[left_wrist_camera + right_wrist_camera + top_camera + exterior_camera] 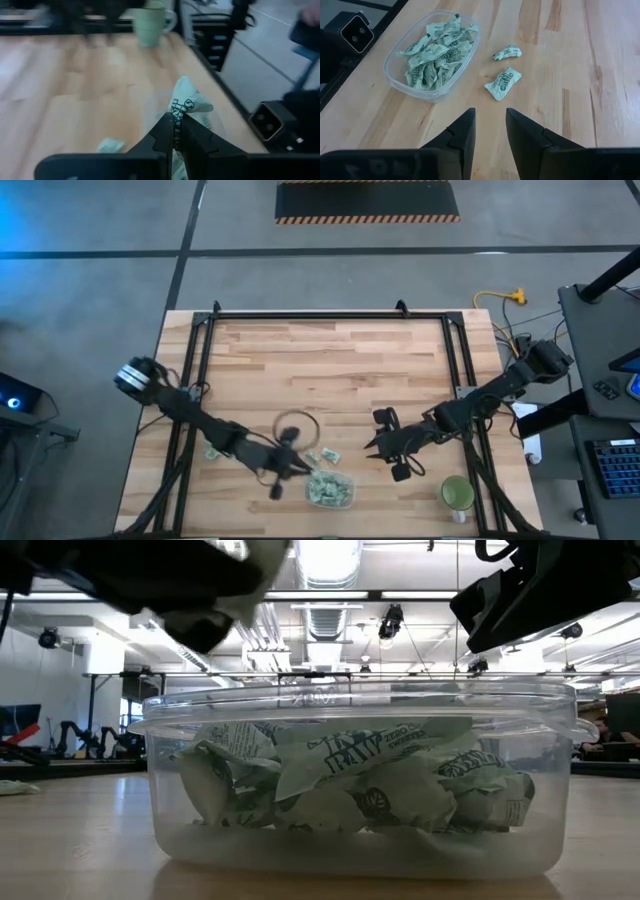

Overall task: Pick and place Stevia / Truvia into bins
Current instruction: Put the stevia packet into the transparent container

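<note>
Here the left gripper pinches one pale green sachet just left of the clear tub, which holds a heap of sachets. Two loose sachets lie beside it. Farther right, the right gripper hovers, fingers apart, holding nothing.

This was a robot lab or workshop, not a home. The pale wooden plank counter stood on a bare grey concrete floor with dark lines across it. A black mat with orange-and-black warning stripes lay on that floor. A yellow power cable and a dark computer keyboard sat beside the counter. Overhead ran silver air pipes and long bright ceiling lights.
</note>
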`<act>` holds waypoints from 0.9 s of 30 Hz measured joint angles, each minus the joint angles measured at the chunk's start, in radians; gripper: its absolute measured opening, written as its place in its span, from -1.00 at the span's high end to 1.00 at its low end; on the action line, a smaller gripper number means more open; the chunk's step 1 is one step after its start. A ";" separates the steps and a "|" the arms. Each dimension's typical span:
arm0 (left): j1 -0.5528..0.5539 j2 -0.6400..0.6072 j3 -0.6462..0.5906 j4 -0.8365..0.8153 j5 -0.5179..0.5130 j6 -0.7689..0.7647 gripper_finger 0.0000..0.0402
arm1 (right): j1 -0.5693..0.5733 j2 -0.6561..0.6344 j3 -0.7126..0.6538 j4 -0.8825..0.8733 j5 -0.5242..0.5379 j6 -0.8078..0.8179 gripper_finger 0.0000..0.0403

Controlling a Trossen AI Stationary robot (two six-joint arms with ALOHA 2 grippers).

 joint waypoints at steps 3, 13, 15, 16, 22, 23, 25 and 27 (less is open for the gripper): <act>0.000 0.098 0.111 -0.030 0.091 0.033 0.95 | 0.000 0.000 0.000 0.000 0.000 0.000 0.51; 0.000 0.181 0.357 -0.435 0.151 0.046 0.95 | 0.000 0.000 -0.001 0.000 0.000 0.001 0.56; 0.000 0.180 0.371 -0.456 0.151 0.046 0.92 | 0.000 0.000 -0.001 0.000 0.000 0.001 0.57; -0.001 0.179 0.374 -0.458 0.151 0.046 0.90 | 0.000 0.000 -0.001 0.000 0.000 0.001 0.57; -0.003 0.178 0.375 -0.460 0.133 0.046 0.55 | 0.000 0.000 -0.001 0.000 0.000 0.001 0.60; -0.003 0.178 0.375 -0.465 0.120 0.046 0.49 | 0.000 0.000 -0.001 0.000 0.000 0.001 0.60; -0.003 0.173 0.375 -0.507 0.100 0.043 0.37 | 0.000 0.000 -0.001 0.000 0.000 0.001 0.59; -0.002 0.159 0.376 -0.564 0.079 0.010 0.28 | 0.000 0.001 -0.001 0.010 0.000 0.004 0.58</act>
